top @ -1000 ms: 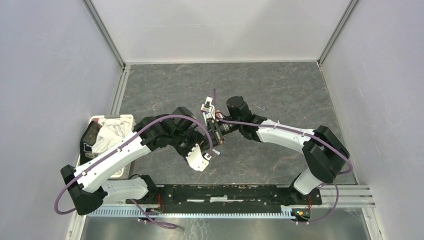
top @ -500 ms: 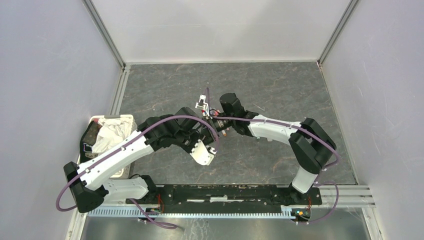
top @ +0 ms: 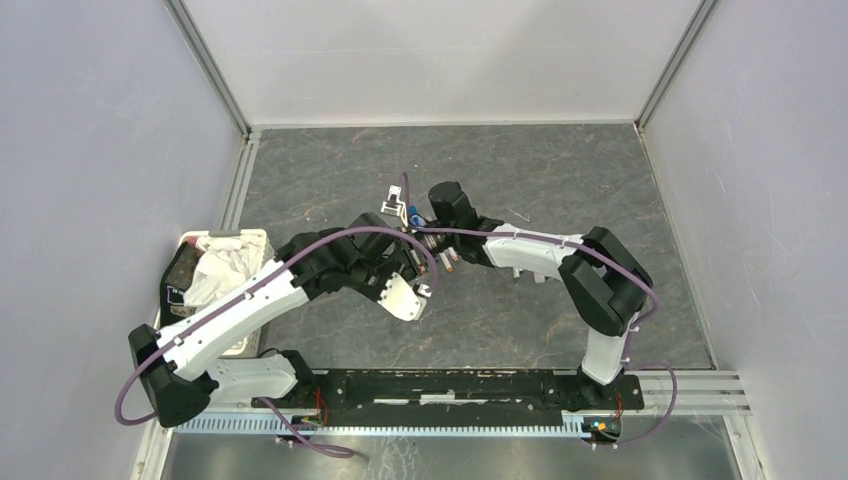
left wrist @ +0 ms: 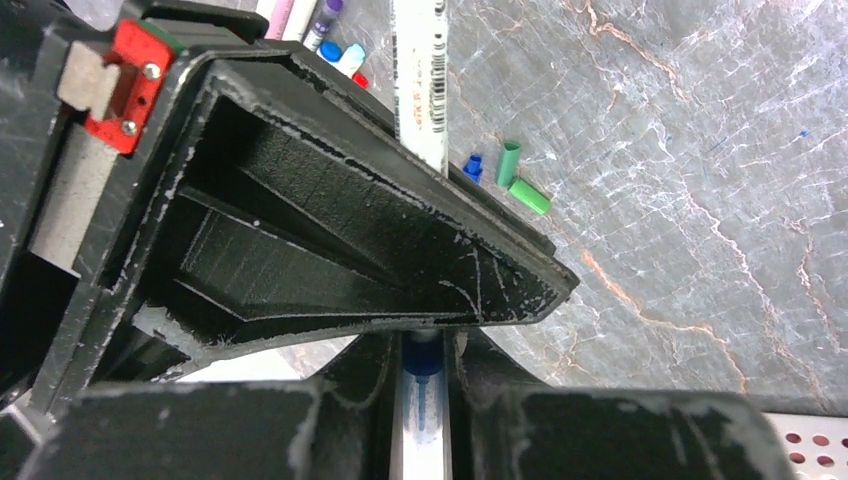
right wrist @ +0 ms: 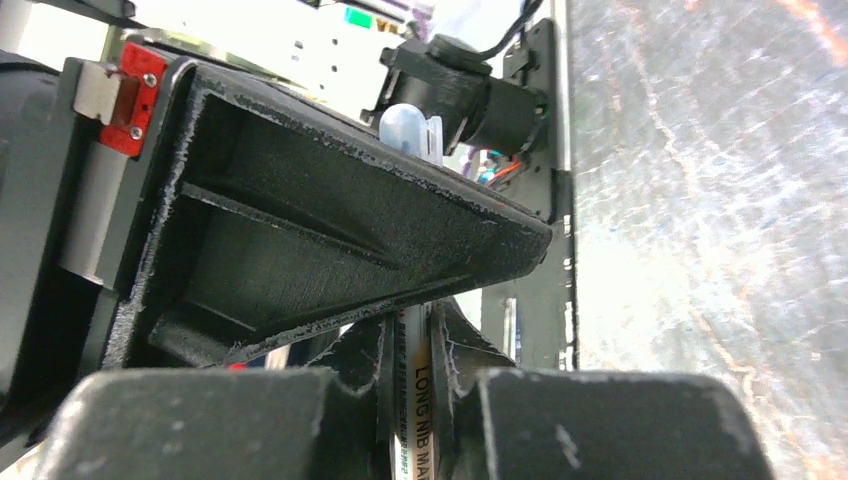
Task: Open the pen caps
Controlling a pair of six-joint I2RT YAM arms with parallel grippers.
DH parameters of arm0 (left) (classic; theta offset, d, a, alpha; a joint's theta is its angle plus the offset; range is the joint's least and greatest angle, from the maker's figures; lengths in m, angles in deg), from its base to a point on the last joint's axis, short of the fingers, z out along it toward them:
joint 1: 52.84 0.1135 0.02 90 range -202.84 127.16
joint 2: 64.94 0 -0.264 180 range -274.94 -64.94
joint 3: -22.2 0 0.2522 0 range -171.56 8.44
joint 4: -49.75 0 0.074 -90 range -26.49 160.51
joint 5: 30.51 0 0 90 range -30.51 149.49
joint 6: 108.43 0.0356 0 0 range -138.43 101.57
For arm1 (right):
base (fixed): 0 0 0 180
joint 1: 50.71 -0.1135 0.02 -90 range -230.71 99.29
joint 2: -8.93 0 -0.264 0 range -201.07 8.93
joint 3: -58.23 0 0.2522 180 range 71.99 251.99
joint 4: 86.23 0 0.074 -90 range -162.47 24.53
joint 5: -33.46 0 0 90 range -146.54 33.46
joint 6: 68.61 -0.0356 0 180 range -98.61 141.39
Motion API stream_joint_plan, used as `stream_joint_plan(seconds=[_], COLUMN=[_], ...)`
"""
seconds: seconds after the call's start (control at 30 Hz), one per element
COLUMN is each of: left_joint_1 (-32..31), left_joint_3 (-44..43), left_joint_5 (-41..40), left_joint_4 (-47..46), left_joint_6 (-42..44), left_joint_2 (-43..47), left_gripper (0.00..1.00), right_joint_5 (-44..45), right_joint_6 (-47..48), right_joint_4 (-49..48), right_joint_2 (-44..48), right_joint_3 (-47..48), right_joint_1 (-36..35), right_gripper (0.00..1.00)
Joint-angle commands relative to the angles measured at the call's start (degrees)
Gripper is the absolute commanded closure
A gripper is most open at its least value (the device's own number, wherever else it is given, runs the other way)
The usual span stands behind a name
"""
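Bin (top: 190, 240): far left on the table (top: 560, 180), with a white cloth (top: 225, 262) in it, well apart from both grippers.

Left gripper (left wrist: 440, 345): clenched on the pen (left wrist: 420, 90). A short blue section of the pen sits right in the slot between the jaws.

Pen: one white barrel held by both grippers above the middle of the table. In the left wrist view it runs from the jaw slot, behind the upper finger, and out past it. The barcoded length is cut off by the top edge of the picture.

Right gripper (right wrist: 410, 330): clamped on the same pen (right wrist: 413, 400). Its printed barrel lies in the slot between the jaws, and a pale rounded end pokes out above the upper finger.

Green caps (left wrist: 508, 162): two, loose on the table just right of the barrel and close together.

Blue cap (left wrist: 473, 167): tiny, just beside the green ones.

Other pens (left wrist: 300, 12): a few ends and coloured caps at the top edge of the left wrist view, cropped.

Hard to see: from above, the two grippers overlap and the pen cannot be picked out. Whether the pen's cap is on or off cannot be told.
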Motion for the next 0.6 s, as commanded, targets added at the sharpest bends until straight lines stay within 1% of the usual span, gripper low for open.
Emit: stream_joint_plan(seconds=[0.0,0.03,0.07,0.1,0.13,0.17,0.2,0.23,0.27,0.3,0.33,0.37,0.43,0.5,0.53,0.57], left_joint_1=[3.8,8.6,15.2,22.8,30.4,35.2,36.0,33.4,28.8,23.6,20.3,18.6,17.8,17.8,17.8,17.8], left_joint_3=[-1.3,-2.0,-3.4,-5.4,-7.9,-8.4,-6.3,-4.1,-2.7,-2.5,-3.5,-4.4,-3.8,-1.1,-0.4,-0.3], left_joint_5=[15.1,15.6,16.3,17.9,20.4,21.2,20.5,21.2,20.8,18.9,17.8,17.1,15.7,13.1,12.2,12.2], left_joint_4=[-6.4,-5.3,-3.2,1.3,5.4,9.4,9.1,6.0,1.5,-0.7,-0.3,0.5,0.7,-0.2,-0.7,-1.2], left_joint_6=[5.3,9.0,13.7,18.6,22.5,26.8,28.8,27.3,22.9,18.4,15.9,14.3,14.4,17.1,17.1,17.0], left_joint_2=[-2.8,-3.2,-3.8,-4.3,-4.5,-4.6,-3.8,-2.4,-1.5,-1.8,-3.1,-4.2,-4.2,-2.0,-1.5,-1.4], left_gripper=[0.98,0.98,0.98,0.98,0.98,0.98,0.98,0.98,0.98,0.98,0.98,0.98,0.98,0.98,0.98,0.98], right_joint_5=[16.6,17.0,18.2,19.5,19.0,19.2,17.7,16.9,16.6,15.5,14.3,13.9,14.0,14.5,14.7,14.6], right_joint_6=[11.3,15.3,20.5,22.4,17.2,8.6,4.0,8.4,13.1,15.1,14.7,14.8,15.6,15.4,14.6,12.3], right_joint_4=[11.0,15.7,22.4,23.5,15.6,5.1,-0.3,6.0,12.2,14.6,13.8,13.5,13.6,13.6,12.6,9.4], right_joint_2=[1.0,3.8,8.4,17.2,26.1,34.7,38.2,37.5,34.7,32.7,31.1,30.6,30.1,29.3,28.9,28.1], right_joint_3=[4.2,0.7,-6.9,-17.3,-32.5,-42.4,-45.8,-41.8,-37.4,-34.5,-33.7,-33.1,-32.3,-32.9,-33.3,-33.5], right_joint_1=[-0.8,-0.7,-0.7,-1.3,-1.2,0.0,1.0,1.1,0.9,0.8,0.8,0.7,0.9,1.0,1.0,0.9], right_gripper=[1.00,1.00,1.00,1.00,1.00,1.00,1.00,1.00,1.00,1.00,1.00,1.00,1.00,1.00,1.00,1.00])
